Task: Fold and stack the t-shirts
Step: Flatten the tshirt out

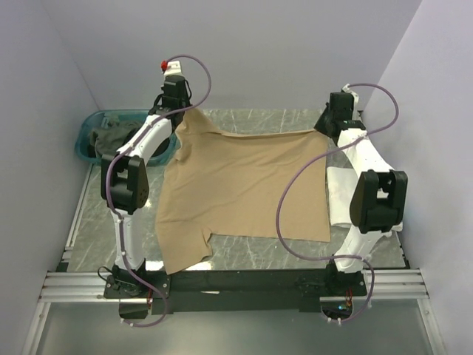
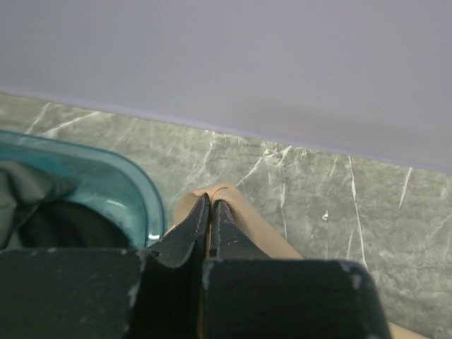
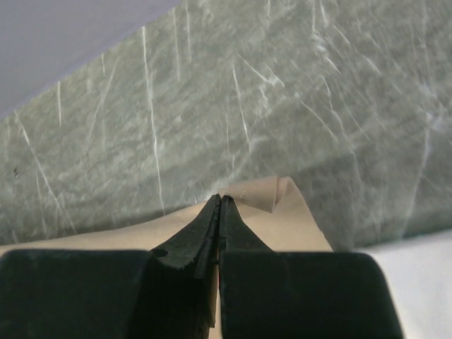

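Left end effector (image 2: 210, 206) is clenched on the upper-left corner of the tan t-shirt (image 1: 244, 185), and the right end effector (image 3: 220, 203) pinches its upper-right corner. The shirt lies spread across the middle of the table (image 1: 251, 120). A white t-shirt (image 1: 341, 198) lies at its right edge. At upper left, a teal tub (image 1: 84, 140) holds dark garments (image 1: 107, 138).

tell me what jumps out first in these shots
A big tan t-shirt lies spread over the middle of the marble table. The left gripper and right gripper are each shut on one of its far corners. A teal tub of dark clothes sits far left.
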`<state>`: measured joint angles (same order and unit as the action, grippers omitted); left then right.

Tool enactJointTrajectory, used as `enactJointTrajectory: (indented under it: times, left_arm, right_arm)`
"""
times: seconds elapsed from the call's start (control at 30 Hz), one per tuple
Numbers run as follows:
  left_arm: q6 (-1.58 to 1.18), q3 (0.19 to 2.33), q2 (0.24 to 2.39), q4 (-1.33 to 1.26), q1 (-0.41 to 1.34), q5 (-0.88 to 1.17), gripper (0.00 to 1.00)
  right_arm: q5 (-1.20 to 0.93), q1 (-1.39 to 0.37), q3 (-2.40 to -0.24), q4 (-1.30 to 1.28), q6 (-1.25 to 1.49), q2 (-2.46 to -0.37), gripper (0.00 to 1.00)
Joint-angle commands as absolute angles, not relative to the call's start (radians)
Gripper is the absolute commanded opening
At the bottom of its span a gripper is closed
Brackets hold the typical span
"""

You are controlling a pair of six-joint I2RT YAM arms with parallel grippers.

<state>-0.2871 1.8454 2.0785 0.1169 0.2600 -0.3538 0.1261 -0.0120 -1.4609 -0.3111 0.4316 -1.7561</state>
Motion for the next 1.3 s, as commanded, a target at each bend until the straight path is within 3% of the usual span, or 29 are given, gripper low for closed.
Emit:
enactJointTrajectory:
  times: [0.0,0.17,0.33,0.6,0.77,1.0,1.27]
  left_arm:
    - [-0.305,1.94,2.121,0.092,0.244,-0.268,0.01]
    - [-0.334,1.879,2.07,0.077,0.242,-0.278,0.01]
    - [-0.399,1.723,1.815,0.032,0.242,-0.275,0.01]
    - [-0.451,1.528,1.261,0.041,0.245,-0.256,0.01]
    - [-0.472,1.526,0.979,0.107,0.248,-0.151,0.01]
    - [-0.474,1.629,0.801,0.187,0.249,-0.052,0.01]
    - [-0.456,1.75,0.785,0.226,0.247,-0.028,0.01]
  right_arm:
    - [0.132,0.018,-1.554,-0.297,0.394,-1.816,0.0]
    - [0.112,0.021,-1.536,-0.288,0.396,-1.775,0.0]
    - [0.118,0.02,-1.509,-0.337,0.382,-1.619,0.0]
    - [0.088,0.02,-1.474,-0.494,0.365,-1.136,0.0]
    - [0.081,0.02,-1.543,-0.589,0.38,-0.875,0.0]
    - [-0.038,0.02,-1.77,-0.704,0.367,-0.761,0.0]
    - [-0.038,0.02,-1.881,-0.747,0.357,-0.758,0.0]
